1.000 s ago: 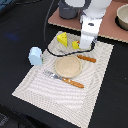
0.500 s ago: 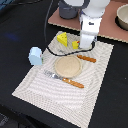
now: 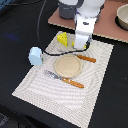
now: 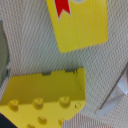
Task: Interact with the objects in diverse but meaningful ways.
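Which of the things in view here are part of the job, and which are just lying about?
Part of the job: yellow cheese wedge, light blue cup, yellow red-marked packet.

Lying about: round tan plate, orange-handled fork, orange-handled knife, striped placemat, bowl.

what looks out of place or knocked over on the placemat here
Only the light blue cup stands out: it seems to lie tipped on its side at the mat's edge on the exterior view's left. The plate, fork and knife sit as a tidy setting. The cheese wedge and yellow packet lie undamaged near the gripper.
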Motion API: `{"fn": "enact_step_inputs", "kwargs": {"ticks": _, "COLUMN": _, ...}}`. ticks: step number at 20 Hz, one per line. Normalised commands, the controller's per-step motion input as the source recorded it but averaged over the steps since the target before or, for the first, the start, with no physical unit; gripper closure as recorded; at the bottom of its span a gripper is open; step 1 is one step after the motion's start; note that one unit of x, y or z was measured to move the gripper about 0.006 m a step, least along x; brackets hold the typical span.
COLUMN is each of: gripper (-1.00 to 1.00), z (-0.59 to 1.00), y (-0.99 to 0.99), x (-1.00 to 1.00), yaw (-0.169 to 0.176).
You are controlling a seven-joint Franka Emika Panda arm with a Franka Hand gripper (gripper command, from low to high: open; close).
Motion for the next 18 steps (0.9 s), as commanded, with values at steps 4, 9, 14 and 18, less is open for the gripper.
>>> {"fn": "enact_step_inputs", "kwargs": {"ticks": 4, "gripper": -1.00, "z": 0.01, "y": -0.24, "x": -0.78, "yaw": -0.106}}
{"fn": "enact_step_inputs", "kwargs": {"ticks": 9, "gripper": -1.00, "z": 0.00, "y": -0.10, "x": -0.64, "yaw": -0.177}}
{"fn": "enact_step_inputs", "kwargs": {"ticks": 14, "gripper": -1.00, "z": 0.00, "y": -0.05, "x": -0.59, "yaw": -0.197}}
{"fn": "enact_step_inputs", "kwargs": {"ticks": 18, "gripper": -1.00, "z": -0.01, "y": 0.28, "x": -0.69, "yaw": -0.118}}
